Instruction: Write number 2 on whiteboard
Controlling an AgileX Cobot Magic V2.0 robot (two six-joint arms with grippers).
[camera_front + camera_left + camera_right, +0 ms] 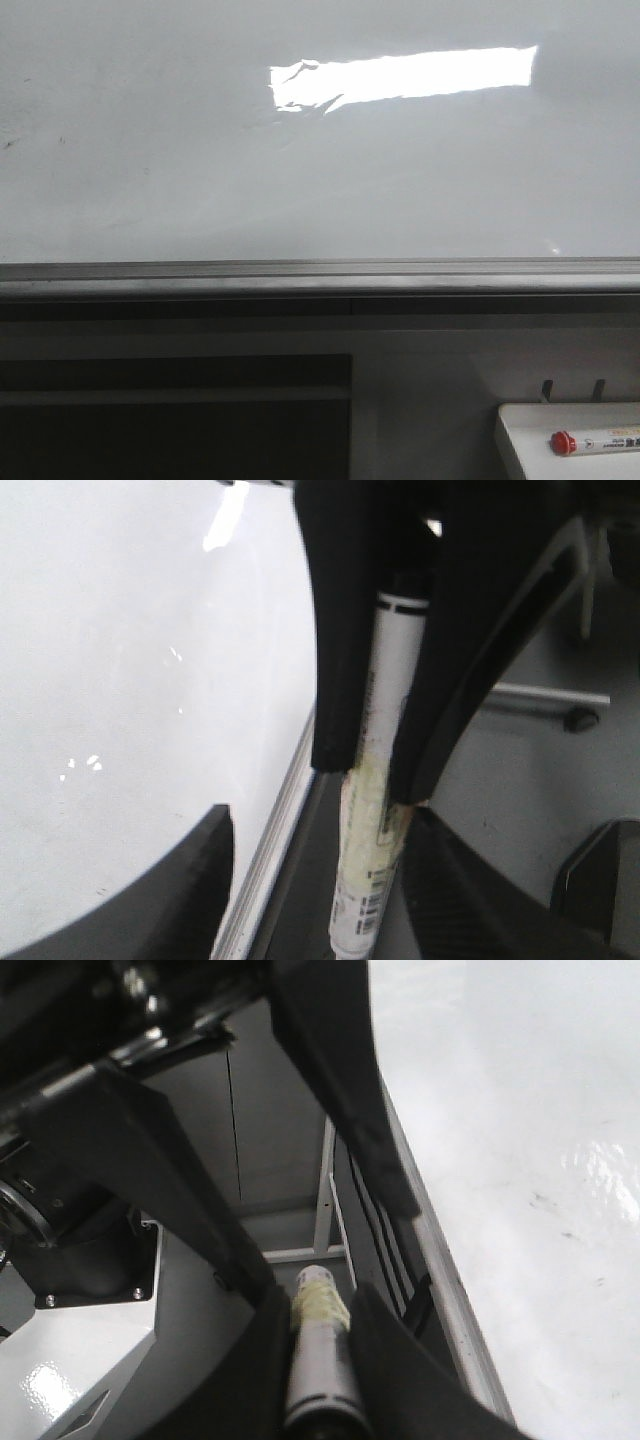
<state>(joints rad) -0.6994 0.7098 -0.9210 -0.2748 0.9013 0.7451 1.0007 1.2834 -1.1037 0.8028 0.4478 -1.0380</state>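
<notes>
The left gripper (375, 770) has its two black fingers (335, 630) open around a white cylindrical marker with a black band and yellowed tape around its barrel (375, 810); the marker runs lengthwise between the fingers and pokes out past their tips. Just beside it lies the large glossy white whiteboard (130, 730), with its grey metal edge rail (275, 850) running alongside the fingers.

The right gripper (320, 1330) is closed on the same white marker wrapped with a band of yellowish tape (320, 1345), held next to the same board's rail (445, 1300).

In the front view neither arm shows. The whiteboard (300, 180) fills the far upper part, carrying a bright rectangular glare; no drawn number 2 can be made out on it. At the near right, a small white tray (520, 430) holds a red-capped marker (595, 441).
</notes>
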